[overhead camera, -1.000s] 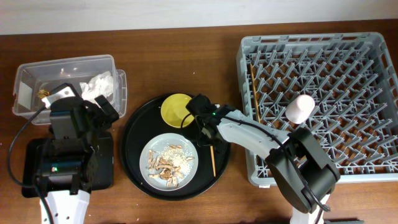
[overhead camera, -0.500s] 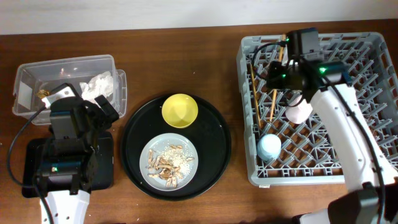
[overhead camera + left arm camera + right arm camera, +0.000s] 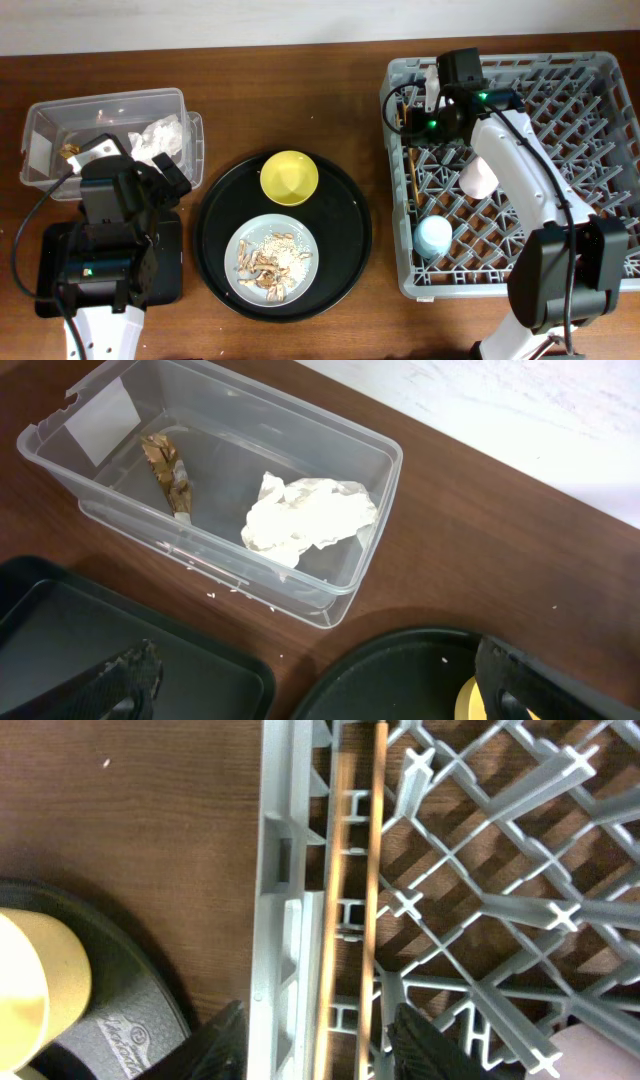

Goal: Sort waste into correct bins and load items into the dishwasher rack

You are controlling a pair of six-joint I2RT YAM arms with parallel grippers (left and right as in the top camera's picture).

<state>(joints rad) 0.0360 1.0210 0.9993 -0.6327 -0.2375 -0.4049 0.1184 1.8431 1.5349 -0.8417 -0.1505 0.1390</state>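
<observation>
My right gripper is open over the left edge of the dishwasher rack. Two wooden chopsticks lie side by side in the rack's left column between its open jaws. A pink cup and a light-blue cup stand in the rack. The yellow bowl and the grey plate with food scraps sit on the round black tray. The clear tub holds the white napkin and the brownish wrapper. My left gripper is open and empty.
The shallow black rectangular tray lies under my left arm at the lower left; its corner shows in the left wrist view. The round tray's rim lies just right of it. The brown table runs to a white wall at the back.
My right gripper left the round tray with a chopstick, crossed to the rack, and now stands open over the left column, where both chopsticks lie. The left arm has not moved.
</observation>
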